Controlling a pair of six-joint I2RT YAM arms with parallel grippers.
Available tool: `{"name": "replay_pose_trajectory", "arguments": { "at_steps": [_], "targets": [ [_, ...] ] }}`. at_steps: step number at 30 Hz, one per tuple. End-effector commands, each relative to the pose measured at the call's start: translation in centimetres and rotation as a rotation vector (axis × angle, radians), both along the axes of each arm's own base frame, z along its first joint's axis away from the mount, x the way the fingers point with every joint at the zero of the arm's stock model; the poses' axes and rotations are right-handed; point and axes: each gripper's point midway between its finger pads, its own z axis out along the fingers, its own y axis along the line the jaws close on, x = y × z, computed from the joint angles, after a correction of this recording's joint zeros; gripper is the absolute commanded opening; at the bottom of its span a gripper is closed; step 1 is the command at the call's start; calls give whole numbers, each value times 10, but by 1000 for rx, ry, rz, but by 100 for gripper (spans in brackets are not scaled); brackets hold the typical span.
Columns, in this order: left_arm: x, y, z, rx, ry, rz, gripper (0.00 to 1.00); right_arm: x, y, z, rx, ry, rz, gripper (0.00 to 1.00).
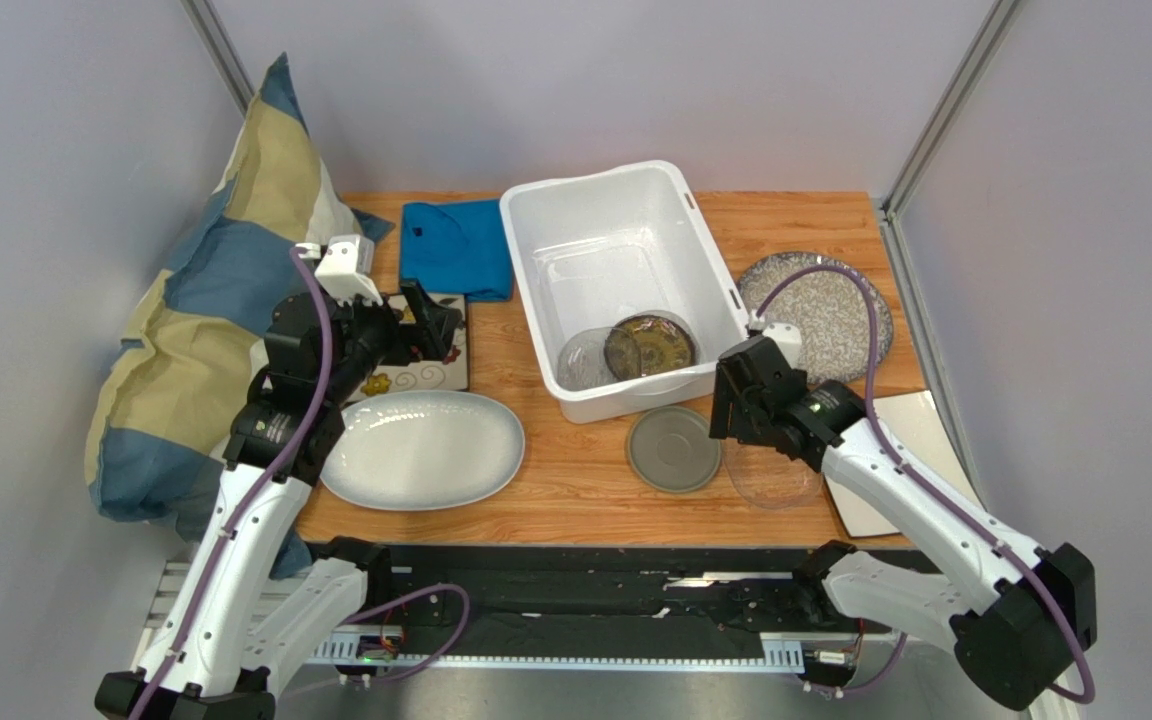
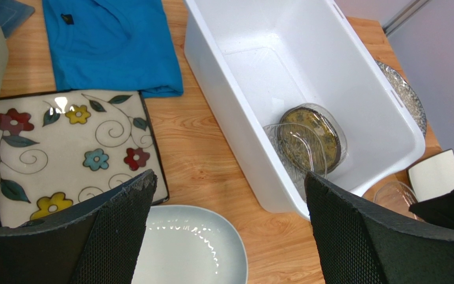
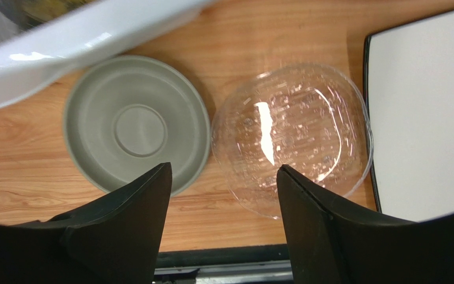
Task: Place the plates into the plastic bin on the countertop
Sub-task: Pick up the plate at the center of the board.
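Fingers (image 3: pixel 324 231) of the right gripper (image 3: pixel 223 171) stand wide apart with nothing between them. They hover over the spot where a small round clear glass plate (image 3: pixel 294 139) and a small round matt grey plate (image 3: pixel 134 124) lie side by side, flat on the orange-brown wood-grain countertop (image 3: pixel 22 177), just in front of the deep white plastic bin (image 1: pixel 593 177). That spread looks chosen to straddle a thin rim from above; which of the two it is meant for I cannot tell. Beside the glass plate lies a plain white square plate (image 3: pixel 430 112). The left gripper (image 2: pixel 230 180) is likewise spread and empty, poised above the corner where a floral square plate (image 2: pixel 69 148) meets a large white oval platter (image 2: pixel 188 251), probably waiting its turn. Two small round plates, one clear (image 2: pixel 282 148) and one dark with yellowish mottling (image 2: pixel 312 139), already lean in the bin's near end. A large grey-speckled round plate (image 1: pixel 823 308) lies past the bin's right side and a folded blue cloth (image 2: pixel 111 44) past its left. Most of the job remains
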Motion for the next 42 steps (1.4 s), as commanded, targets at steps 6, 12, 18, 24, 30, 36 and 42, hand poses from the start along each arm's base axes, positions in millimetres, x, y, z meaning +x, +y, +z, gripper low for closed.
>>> {"name": "replay_pose_trajectory", "arguments": {
  "at_steps": [6,12,18,24,30,36,42],
  "targets": [
    [2,-4,8,-24,-29,-14,98,-34,-19,-47,-92,212,-112,68],
    [1,-5,8,-28,-29,-19,98,-46,-2,-67,-39,284,-67,66],
    [2,-4,6,-24,-25,-13,98,-52,-3,-81,-85,311,-54,66],
    [3,-4,5,-23,-19,-8,98,-49,-2,-90,-103,320,-48,64],
    [4,-5,4,-23,-14,-13,98,-44,-2,-99,-148,331,-48,64],
    [5,-5,3,-22,-12,-10,98,-35,0,-106,-171,314,-54,60],
    [5,-5,3,-23,-13,-13,98,-29,4,-117,-200,342,-30,46]
  ]
}}
